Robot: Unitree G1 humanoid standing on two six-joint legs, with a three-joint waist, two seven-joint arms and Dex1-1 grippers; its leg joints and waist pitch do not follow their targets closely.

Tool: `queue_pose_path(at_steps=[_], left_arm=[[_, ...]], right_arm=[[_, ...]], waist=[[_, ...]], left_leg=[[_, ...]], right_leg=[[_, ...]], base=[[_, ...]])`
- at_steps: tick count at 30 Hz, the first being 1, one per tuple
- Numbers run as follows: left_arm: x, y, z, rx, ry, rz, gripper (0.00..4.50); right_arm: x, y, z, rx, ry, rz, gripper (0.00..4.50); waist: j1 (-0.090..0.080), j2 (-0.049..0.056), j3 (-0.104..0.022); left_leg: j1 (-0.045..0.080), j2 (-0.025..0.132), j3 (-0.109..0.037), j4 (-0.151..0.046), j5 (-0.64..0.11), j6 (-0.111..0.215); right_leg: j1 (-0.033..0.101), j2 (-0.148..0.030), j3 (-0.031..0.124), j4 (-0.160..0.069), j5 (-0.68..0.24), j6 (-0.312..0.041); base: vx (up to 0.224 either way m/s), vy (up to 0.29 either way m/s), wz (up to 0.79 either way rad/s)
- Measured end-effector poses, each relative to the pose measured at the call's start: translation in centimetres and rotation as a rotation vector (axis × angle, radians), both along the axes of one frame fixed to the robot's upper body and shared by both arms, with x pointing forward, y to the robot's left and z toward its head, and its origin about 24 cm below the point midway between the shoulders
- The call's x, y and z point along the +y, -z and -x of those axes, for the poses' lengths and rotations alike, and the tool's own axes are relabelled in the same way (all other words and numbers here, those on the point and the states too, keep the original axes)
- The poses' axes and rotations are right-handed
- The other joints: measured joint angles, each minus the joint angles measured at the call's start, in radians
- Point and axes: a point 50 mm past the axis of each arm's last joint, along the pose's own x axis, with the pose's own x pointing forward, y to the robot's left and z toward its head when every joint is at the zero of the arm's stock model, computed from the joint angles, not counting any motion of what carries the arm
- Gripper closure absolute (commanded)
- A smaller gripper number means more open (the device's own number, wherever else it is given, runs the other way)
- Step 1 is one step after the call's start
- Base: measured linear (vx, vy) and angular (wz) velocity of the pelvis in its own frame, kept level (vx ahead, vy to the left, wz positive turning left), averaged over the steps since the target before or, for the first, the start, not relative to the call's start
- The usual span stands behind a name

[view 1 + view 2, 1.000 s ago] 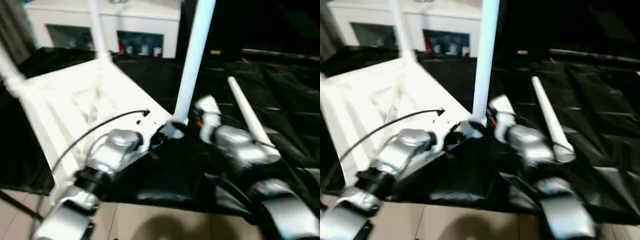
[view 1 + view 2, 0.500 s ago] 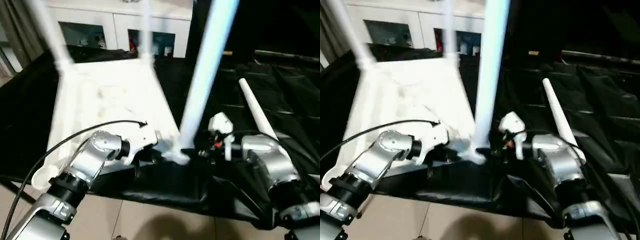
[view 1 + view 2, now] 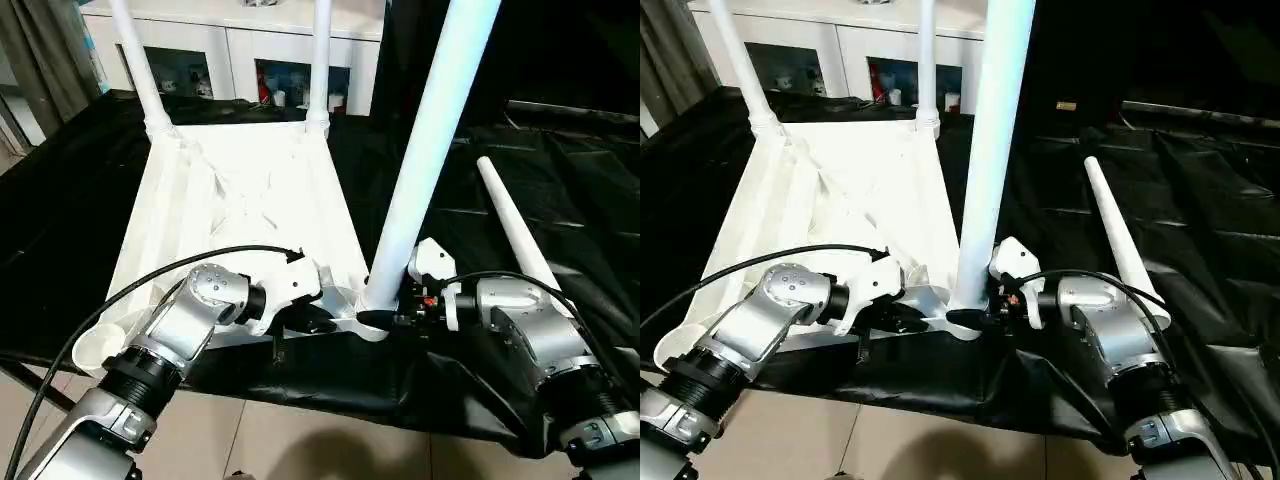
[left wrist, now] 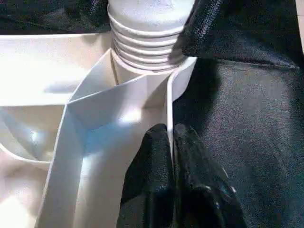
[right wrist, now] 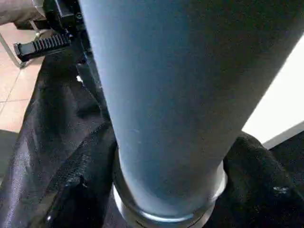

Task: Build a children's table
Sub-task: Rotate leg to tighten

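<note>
The tabletop [image 3: 240, 200] lies underside up on the near left part of the black table [image 3: 560, 200], with two legs [image 3: 140, 70] standing at its far corners and a third leg [image 3: 425, 160] upright in its near right corner. The left gripper [image 4: 171, 142] is pinched on the tabletop's thin rim beside that corner, and the right gripper [image 3: 400, 318] clasps the third leg's base, its fingers [image 5: 256, 175] on either side. The fourth leg [image 3: 515, 235] lies loose on the table's right.

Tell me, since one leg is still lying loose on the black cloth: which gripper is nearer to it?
Right. The right gripper is at the base of the upright leg, just beside the loose leg. The left gripper pinches the tabletop rim, farther away.
</note>
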Motion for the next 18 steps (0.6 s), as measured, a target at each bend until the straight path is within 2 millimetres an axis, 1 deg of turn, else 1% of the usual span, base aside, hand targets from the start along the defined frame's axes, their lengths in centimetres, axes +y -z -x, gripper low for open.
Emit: queue_pose_path(at_steps=[1, 9, 12, 13, 15, 17, 18], left_arm=[[0.0, 0.0, 0.0, 0.000, 0.000, 0.000, 4.50], [-0.1, 0.0, 0.0, 0.002, -0.006, 0.002, 4.50], [-0.4, 0.2, -0.3, 0.012, -0.055, 0.018, 4.50], [-0.6, 0.3, -0.6, 0.014, -0.088, 0.024, 4.50], [-1.2, 0.5, -1.3, 0.011, -0.174, 0.034, 4.50], [-2.1, 0.6, -2.5, 0.000, -0.297, 0.034, 4.50], [-2.6, 0.7, -2.8, 0.001, -0.341, 0.038, 4.50]], right_arm=[[0.0, 0.0, 0.0, 0.000, 0.000, 0.000, 1.77], [0.0, 0.1, 0.0, 0.004, 0.008, -0.002, 1.78], [0.1, 0.3, -0.3, 0.001, 0.065, -0.012, 1.78], [0.1, 0.5, -0.5, -0.001, 0.112, -0.017, 1.78], [0.6, 1.1, -1.2, -0.006, 0.247, -0.039, 1.78], [1.4, 1.5, -2.5, -0.006, 0.456, -0.062, 1.78], [1.8, 1.7, -3.0, -0.004, 0.531, -0.073, 1.78]], waist=[[0.000, 0.000, 0.000], [0.000, 0.000, 0.000], [-0.003, 0.000, 0.000], [-0.004, 0.000, 0.000], [-0.013, 0.000, 0.000], [-0.033, 0.000, 0.000], [-0.042, 0.000, 0.000]], left_leg=[[0.000, 0.000, 0.000, 0.000, 0.000, 0.000], [0.000, 0.000, 0.000, 0.002, 0.002, 0.003], [0.001, 0.000, 0.000, 0.005, 0.001, 0.002], [0.003, 0.000, 0.000, 0.005, 0.000, -0.001], [0.005, 0.000, 0.000, 0.006, -0.001, -0.002], [0.006, 0.000, 0.001, 0.006, -0.001, -0.003], [0.005, -0.001, 0.001, 0.006, -0.001, -0.003]], right_leg=[[0.000, 0.000, 0.000, 0.000, 0.000, 0.000], [0.000, 0.000, 0.000, 0.002, 0.000, 0.000], [0.000, 0.000, 0.001, 0.005, 0.000, 0.000], [0.001, 0.000, 0.002, 0.005, 0.001, 0.000], [0.003, 0.000, 0.003, 0.005, 0.004, 0.000], [0.002, 0.001, 0.007, 0.005, 0.011, 0.001], [0.002, 0.001, 0.008, 0.004, 0.012, 0.002]], base=[[0.000, 0.000, 0.00], [0.000, 0.000, 0.00], [0.000, 0.000, 0.00], [0.000, 0.000, 0.00], [0.000, 0.000, 0.00], [-0.030, 0.002, -0.05], [-0.060, 0.005, -0.10]])
